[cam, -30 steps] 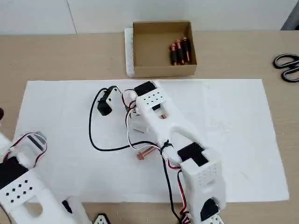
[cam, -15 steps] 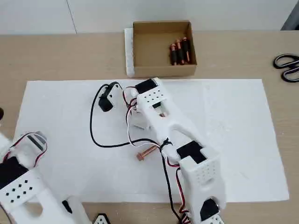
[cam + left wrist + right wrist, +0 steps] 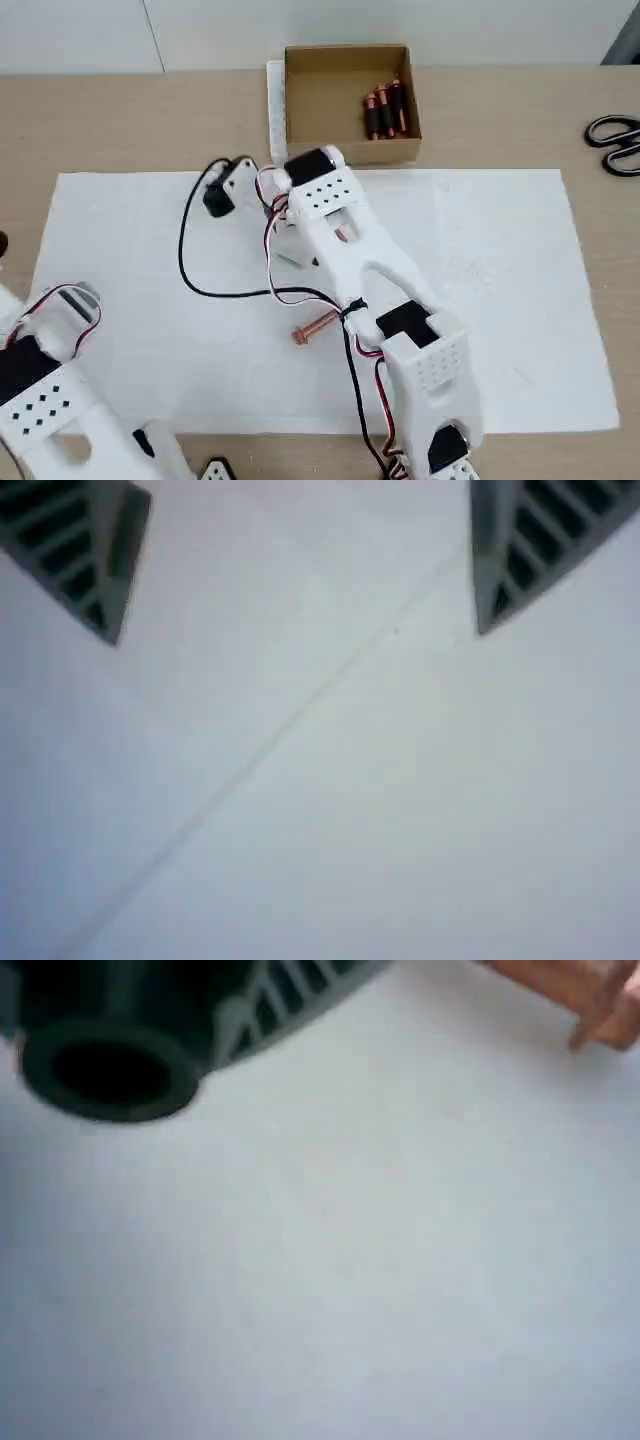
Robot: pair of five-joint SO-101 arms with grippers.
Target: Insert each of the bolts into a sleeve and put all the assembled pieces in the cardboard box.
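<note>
Right wrist view: a black sleeve (image 3: 105,1070) is seen clenched in the right fingers (image 3: 290,990), raised off the white sheet (image 3: 350,1260), its open bore turned to the camera. A copper bolt (image 3: 314,327) is found lying loose on the sheet behind those fingers, toward the arm's base and apart from the sleeve. The cardboard box (image 3: 330,100) is set on the desk (image 3: 120,120) just beyond the right fingers, past the sheet's far edge, with assembled pieces (image 3: 386,110) gathered in its right-hand part. The left fingers (image 3: 80,550) are held released above bare sheet, well apart from the bolt.
</note>
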